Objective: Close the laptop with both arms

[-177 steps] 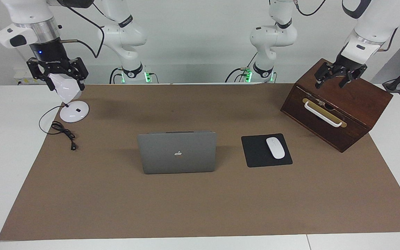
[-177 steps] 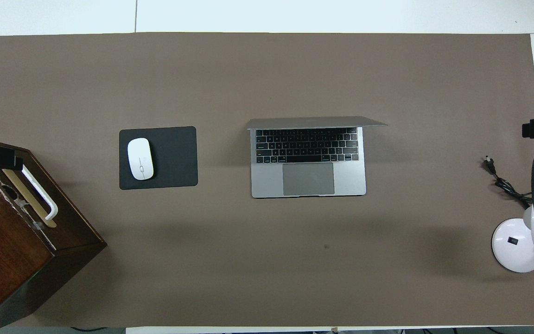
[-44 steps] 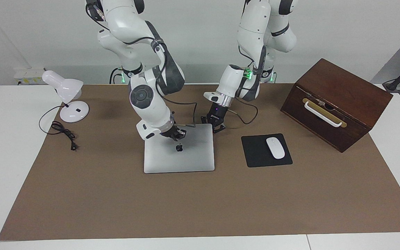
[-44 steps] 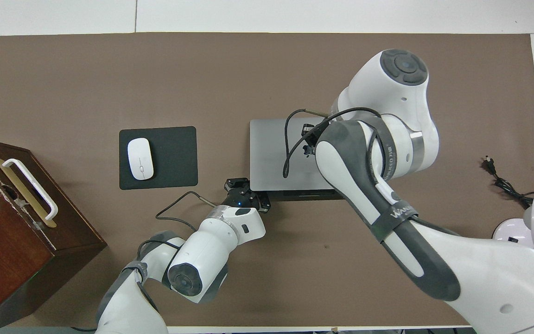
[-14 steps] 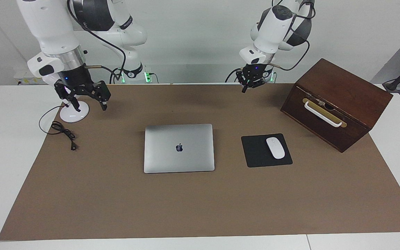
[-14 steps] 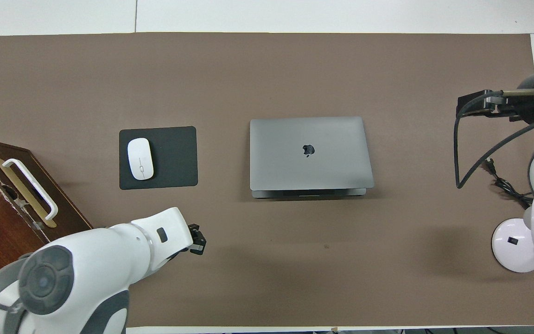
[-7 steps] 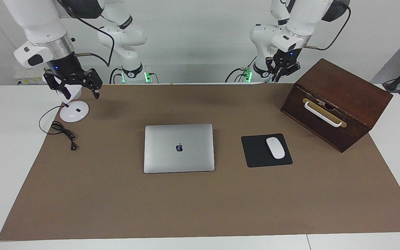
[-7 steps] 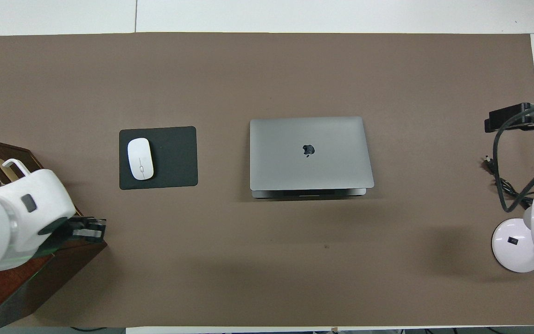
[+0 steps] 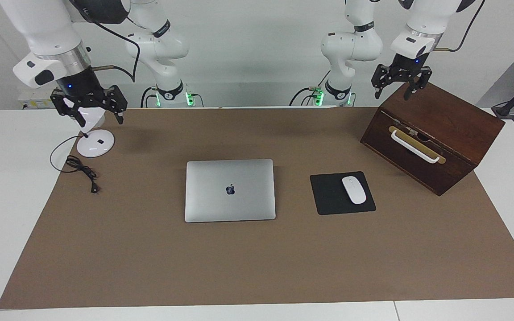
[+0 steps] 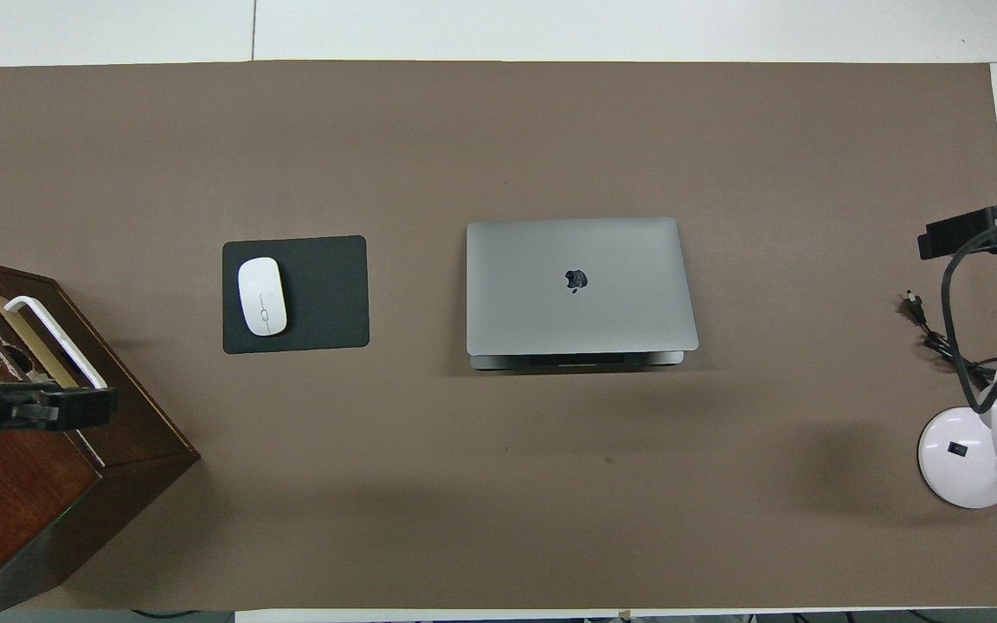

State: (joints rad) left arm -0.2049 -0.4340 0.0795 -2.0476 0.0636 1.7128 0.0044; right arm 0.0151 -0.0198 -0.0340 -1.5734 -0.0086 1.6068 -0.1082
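Note:
The silver-grey laptop lies nearly shut, its lid still ajar, on the brown mat in the middle of the table, apple logo up; it also shows in the overhead view. My right gripper is open and empty, raised beside the white lamp at the right arm's end of the table; its tip shows in the overhead view. My left gripper is open and empty, raised over the top of the wooden box; it also shows in the overhead view. Neither gripper touches the laptop.
A dark wooden box with a white handle stands at the left arm's end. A black mouse pad with a white mouse lies beside the laptop. A white desk lamp and its black cable are at the right arm's end.
The laptop was open and is now nearly shut. The left gripper moved outward to over the wooden box. The right gripper went down slightly beside the lamp.

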